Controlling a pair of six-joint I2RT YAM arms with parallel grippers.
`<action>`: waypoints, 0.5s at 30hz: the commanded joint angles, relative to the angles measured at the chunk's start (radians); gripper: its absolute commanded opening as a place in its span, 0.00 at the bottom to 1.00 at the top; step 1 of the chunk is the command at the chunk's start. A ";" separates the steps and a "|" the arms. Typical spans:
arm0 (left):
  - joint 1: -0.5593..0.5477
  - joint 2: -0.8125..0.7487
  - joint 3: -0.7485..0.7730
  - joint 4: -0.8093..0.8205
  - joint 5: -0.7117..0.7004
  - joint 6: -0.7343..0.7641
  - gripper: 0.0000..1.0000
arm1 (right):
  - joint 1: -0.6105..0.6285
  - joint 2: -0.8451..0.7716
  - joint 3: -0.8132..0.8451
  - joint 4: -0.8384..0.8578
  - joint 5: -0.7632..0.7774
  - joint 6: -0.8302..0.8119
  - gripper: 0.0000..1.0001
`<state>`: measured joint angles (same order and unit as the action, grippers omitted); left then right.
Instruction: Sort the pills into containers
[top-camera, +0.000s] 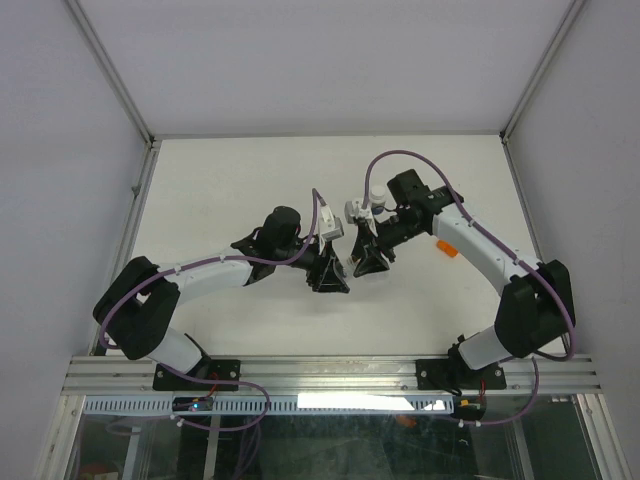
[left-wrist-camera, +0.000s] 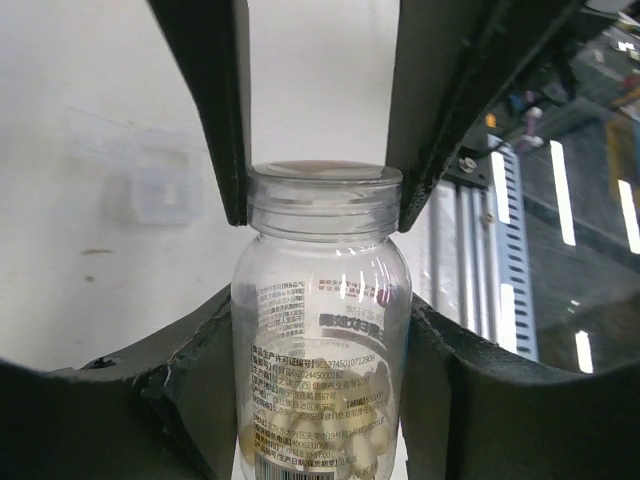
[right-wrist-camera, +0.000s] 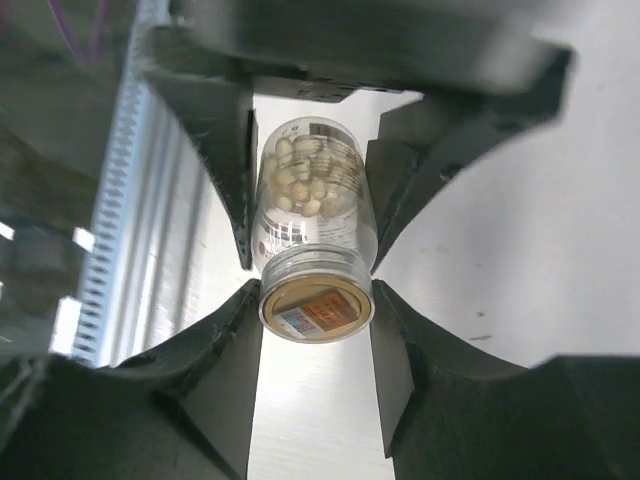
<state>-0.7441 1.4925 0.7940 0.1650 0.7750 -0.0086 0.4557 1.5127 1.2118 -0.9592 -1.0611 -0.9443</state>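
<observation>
Clear pill bottle (left-wrist-camera: 320, 340), centre frame, is gripped twice: left fingers (left-wrist-camera: 195, 400) round its neck, right fingers (right-wrist-camera: 215, 390) at its body.

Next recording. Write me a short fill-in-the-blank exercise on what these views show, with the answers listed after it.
1. The left gripper and the right gripper meet over the ___ of the table.
2. Both are closed on one clear bottle, which contains pale ___.
3. In the left wrist view, the transparent two-cell box lies on the table to the ___ of the bottle.

Missing words: middle; pills; left.
</observation>
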 joint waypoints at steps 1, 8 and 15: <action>0.011 0.025 0.048 0.058 0.123 -0.075 0.00 | 0.099 -0.141 -0.034 0.057 0.075 -0.317 0.00; 0.009 -0.044 -0.022 0.137 0.010 -0.048 0.00 | 0.102 -0.140 -0.039 0.135 0.066 -0.156 0.30; -0.014 -0.146 -0.117 0.275 -0.104 -0.028 0.00 | 0.030 -0.162 -0.038 0.131 -0.056 -0.045 0.67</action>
<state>-0.7414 1.4345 0.7101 0.2779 0.7631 -0.0368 0.5316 1.3979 1.1553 -0.8806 -0.9791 -1.0737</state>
